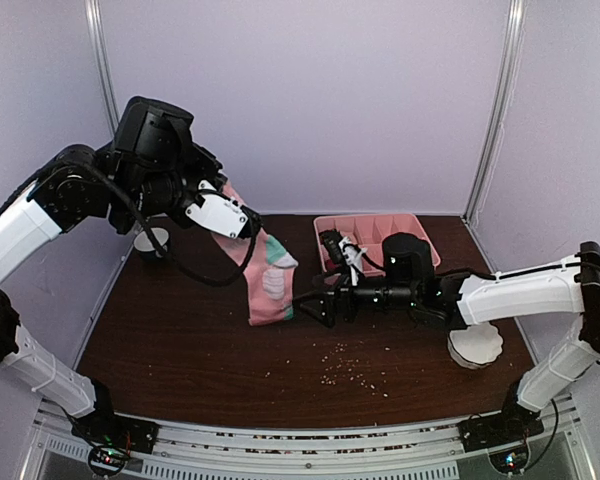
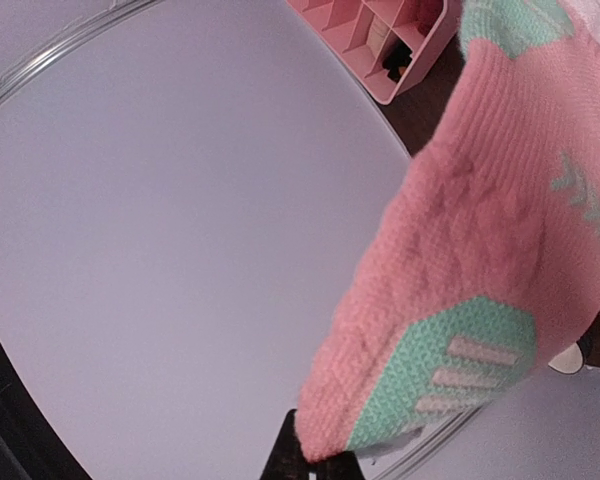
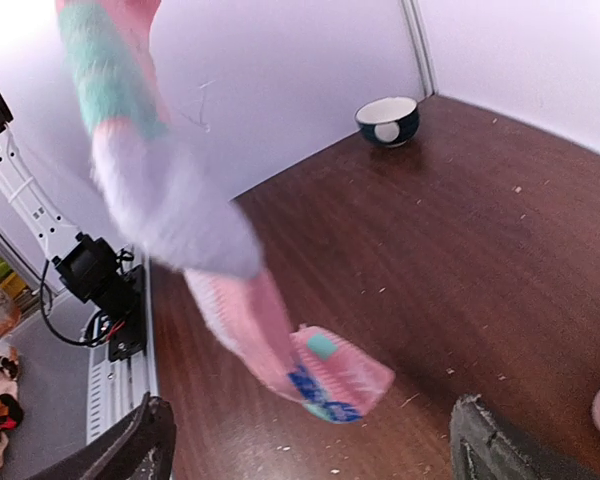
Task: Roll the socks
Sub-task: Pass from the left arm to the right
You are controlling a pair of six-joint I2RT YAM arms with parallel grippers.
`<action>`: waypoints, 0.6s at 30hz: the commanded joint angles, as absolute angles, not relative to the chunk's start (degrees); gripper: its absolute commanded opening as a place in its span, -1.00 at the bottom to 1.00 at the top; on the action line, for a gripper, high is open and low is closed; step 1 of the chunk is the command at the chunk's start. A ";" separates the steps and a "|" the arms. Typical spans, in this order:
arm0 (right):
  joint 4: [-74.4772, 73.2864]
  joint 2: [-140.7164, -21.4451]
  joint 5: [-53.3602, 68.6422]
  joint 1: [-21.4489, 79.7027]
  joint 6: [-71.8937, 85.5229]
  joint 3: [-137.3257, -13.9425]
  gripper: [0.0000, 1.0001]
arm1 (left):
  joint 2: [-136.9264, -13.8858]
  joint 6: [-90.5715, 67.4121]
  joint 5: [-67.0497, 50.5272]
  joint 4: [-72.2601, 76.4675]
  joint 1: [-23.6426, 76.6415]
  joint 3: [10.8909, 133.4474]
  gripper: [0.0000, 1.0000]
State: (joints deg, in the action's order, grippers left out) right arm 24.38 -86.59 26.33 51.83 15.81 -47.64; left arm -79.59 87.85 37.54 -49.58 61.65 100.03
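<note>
Pink sock (image 1: 268, 285): one counted. It hangs lengthwise from the left gripper (image 1: 245, 226), which is clamped on its upper end, raised over the back left of the table (image 1: 180, 330). The lower end hangs well above the tabletop.

Second sock: not confirmed. A beige and dark scrap at the left edge of the right wrist view, off the table, may be it, but too little shows.

Right gripper (image 1: 315, 310): jaws wide and empty, well above the table just beside the sock's lower end.

Step in hand, by judgement: the sock is being presented and straightened, and rolling has not begun. The next move calls for the right gripper to close on the free end, so the sock can be laid flat or turned over on itself.

Other items:
- one pink divided tray (image 1: 420, 225), at the back right
- one dark bowl (image 1: 152, 242), at the back left
- one white scalloped dish (image 1: 475, 347), at the right
- scattered crumbs (image 1: 345, 368), not counted
</note>
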 commanded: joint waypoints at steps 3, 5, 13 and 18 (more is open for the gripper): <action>24.40 -88.58 29.83 50.48 11.21 -52.91 0.99 | -78.91 88.44 37.95 -45.22 62.67 100.19 -1.00; 26.86 -91.78 35.27 51.26 13.85 -55.46 0.99 | -79.30 88.14 38.14 -45.18 62.67 100.21 -1.00; 42.74 -98.83 42.14 52.99 24.10 -55.80 0.88 | -79.60 87.84 39.23 -45.20 62.67 99.89 -1.00; 36.17 -103.11 42.86 52.98 27.46 -60.39 -0.06 | -80.26 86.69 39.65 -45.29 62.58 100.71 -1.00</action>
State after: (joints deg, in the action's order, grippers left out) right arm 36.86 -100.18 39.94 53.01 22.46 -56.12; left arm -79.55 88.12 38.35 -48.75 62.48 99.96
